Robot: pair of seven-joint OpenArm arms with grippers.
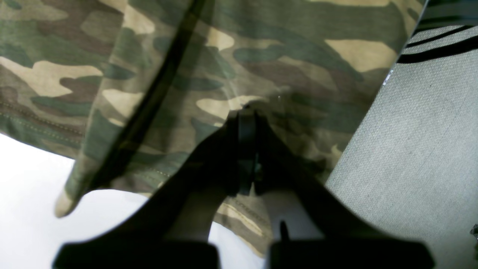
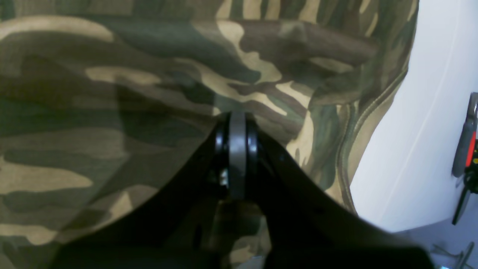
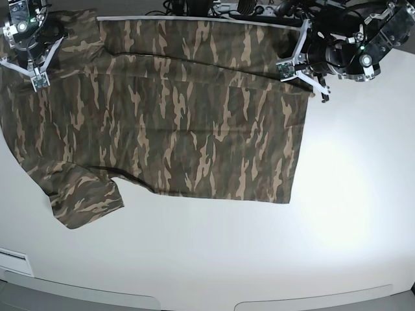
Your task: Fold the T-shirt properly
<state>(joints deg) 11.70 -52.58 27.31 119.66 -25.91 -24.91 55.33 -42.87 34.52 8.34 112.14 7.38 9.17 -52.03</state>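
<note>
1. The short-sleeved cloth T-shirt in brown, tan and dark green woodland camouflage point(image 3: 168, 123) is lying spread sideways across the far half of the white table point(image 3: 259, 259), one sleeve pointing toward the near left, its hem running down the right side.
2. The left gripper point(image 1: 246, 112), seen at the base view's right, is pinching the far hem corner with its black jaws pressed together on the fabric; the cloth is hanging in front of its camera.
3. The right gripper point(image 2: 237, 116), at the base view's far left, is likewise pressing its jaws together on a fold of the shirt near the shoulder end.
4. I judge the first lengthwise fold is in hand: both far corners gripped.
5. The next move is calling for both arms staying near the far edge, with the left gripper opening to release the cloth.
6. Ample bare table is lying in front of the shirt; the cables and gear crowding the far edge are leaving little room behind.
</note>
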